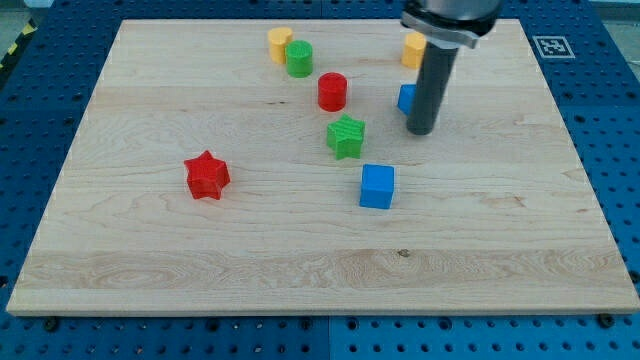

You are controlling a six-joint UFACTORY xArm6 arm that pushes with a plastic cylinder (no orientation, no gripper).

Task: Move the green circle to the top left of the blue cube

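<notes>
Landmark: going off the blue cube, which sits a bit right of the board's middle.
Green circle: the green cylinder is way up and to the left of the blue cube, near the view's top, touching a yellow cylinder.
Progress: I'd say barely started. It's technically up-left of the cube already but well apart from it, with stuff in between.
What's left: pretty much the whole push, down and right until it sits just off the cube's upper-left corner.
In the way: a red cylinder and a green star sit between circle and cube, the star just up-left of the cube. My guess is that spot gets crowded.
Tool: no claws here, nothing to spread or pinch. It's a plain dark rod, my tip down on the wooden board, up and right of the blue cube, pushing nothing.
Behind the rod: a second blue block, half hidden, shape unclear, and a yellow block above it.
Count: 2 green, 2 blue, 2 yellow, 2 red, counting the red star far left of the cube. Eight total.
</notes>
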